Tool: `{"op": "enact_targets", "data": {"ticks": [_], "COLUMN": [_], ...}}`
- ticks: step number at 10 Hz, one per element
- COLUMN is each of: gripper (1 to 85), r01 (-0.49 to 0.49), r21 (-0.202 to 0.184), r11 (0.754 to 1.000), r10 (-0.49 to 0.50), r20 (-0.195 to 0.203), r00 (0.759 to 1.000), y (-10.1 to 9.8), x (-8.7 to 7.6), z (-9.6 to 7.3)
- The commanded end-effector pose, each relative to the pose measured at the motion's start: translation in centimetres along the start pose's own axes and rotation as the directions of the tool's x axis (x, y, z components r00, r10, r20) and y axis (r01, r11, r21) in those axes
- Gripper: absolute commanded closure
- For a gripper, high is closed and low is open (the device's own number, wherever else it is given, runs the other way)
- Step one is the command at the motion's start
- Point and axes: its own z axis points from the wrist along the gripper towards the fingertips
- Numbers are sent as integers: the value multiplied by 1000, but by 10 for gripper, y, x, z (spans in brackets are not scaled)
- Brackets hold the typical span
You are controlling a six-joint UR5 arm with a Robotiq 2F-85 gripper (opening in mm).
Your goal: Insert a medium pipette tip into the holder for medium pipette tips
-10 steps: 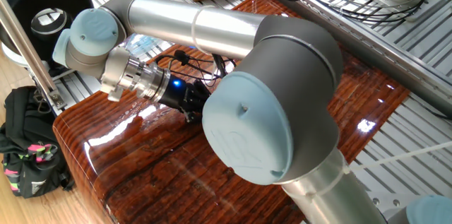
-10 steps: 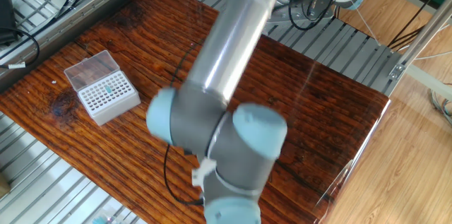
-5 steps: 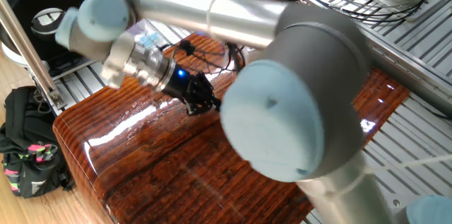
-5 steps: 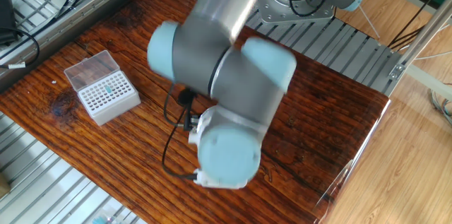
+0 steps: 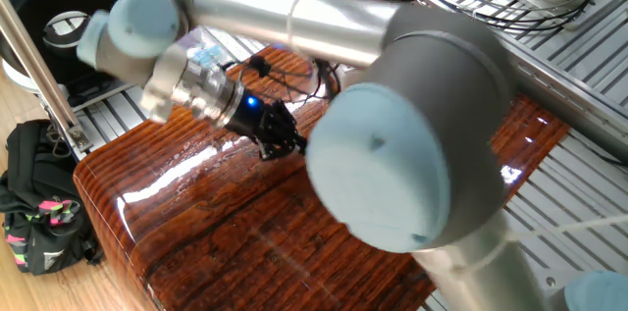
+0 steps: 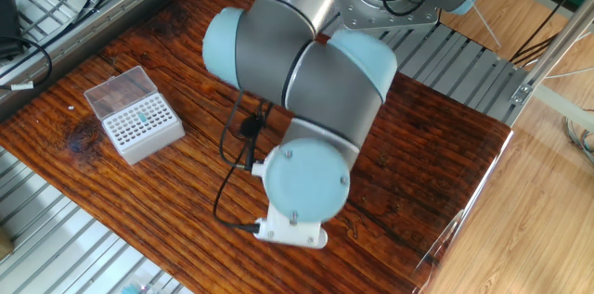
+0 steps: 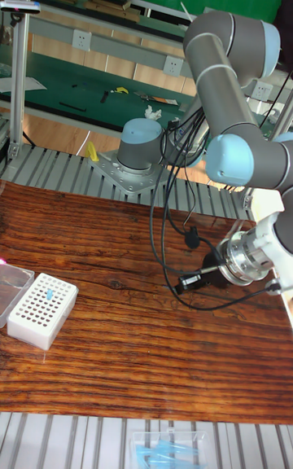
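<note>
Arm has swung and lifted within the last second — black two-finger gripper [image 7: 183,282] well apart from white gridded holder [image 7: 41,309]; finger state indeterminate; slender medium pipette tip not discernible in the gripper — insertion pending.

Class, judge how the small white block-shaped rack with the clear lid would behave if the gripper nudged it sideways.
The white rack looks like light plastic, so it would probably slide on the glossy wooden table. Its low, broad shape seems unlikely to tip.

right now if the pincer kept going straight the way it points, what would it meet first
The pincer points mostly downwards, low over the wooden table. Nothing shows between them, so probably the table top first, though depth is unclear.
</note>
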Motion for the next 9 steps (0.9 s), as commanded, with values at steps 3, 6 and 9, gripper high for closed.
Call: {"op": "enact_targets", "data": {"ticks": [3,6,9], "gripper": [847,847,847], "r01": [16,29,16], "r21": [-41,-47,24], "r11": [999,998,1000], "r10": [-23,-40,-7], "r20": [-171,-248,-340], "r00": [985,968,941], "y": [18,18,1], "x": [19,39,62], "z": [-10,-15,-22]}}
